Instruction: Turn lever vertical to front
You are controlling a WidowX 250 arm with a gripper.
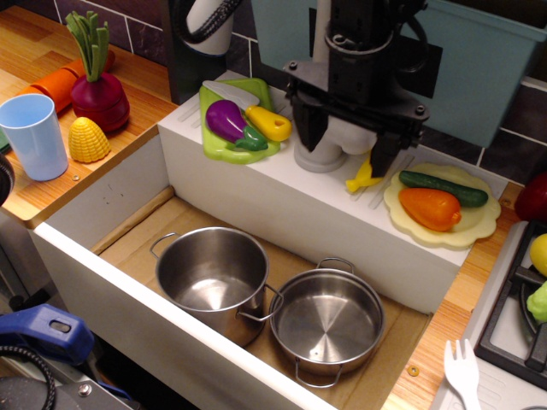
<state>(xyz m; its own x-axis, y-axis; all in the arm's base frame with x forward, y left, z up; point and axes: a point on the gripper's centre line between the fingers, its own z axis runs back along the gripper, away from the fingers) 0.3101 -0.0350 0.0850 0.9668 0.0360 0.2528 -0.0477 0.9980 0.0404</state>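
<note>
My black gripper [344, 157] hangs open over the white ledge behind the sink, one finger on each side of the faucet. The lever [350, 137] is a light-grey rounded stub between the fingers, mostly hidden by the gripper body. I cannot tell which way it points or whether a finger touches it. The grey spout column's round base [316, 157] sits just left of it, by the left fingertip [309, 143]. The right fingertip [379, 168] hangs next to a yellow toy vegetable [362, 178].
A green board [214, 147] with a toy eggplant and knife lies left of the faucet. A yellow plate [402, 213] with a pepper and cucumber lies to the right. Two steel pots [214, 278] [326, 321] sit in the sink. A blue cup, corn and radish stand on the left counter.
</note>
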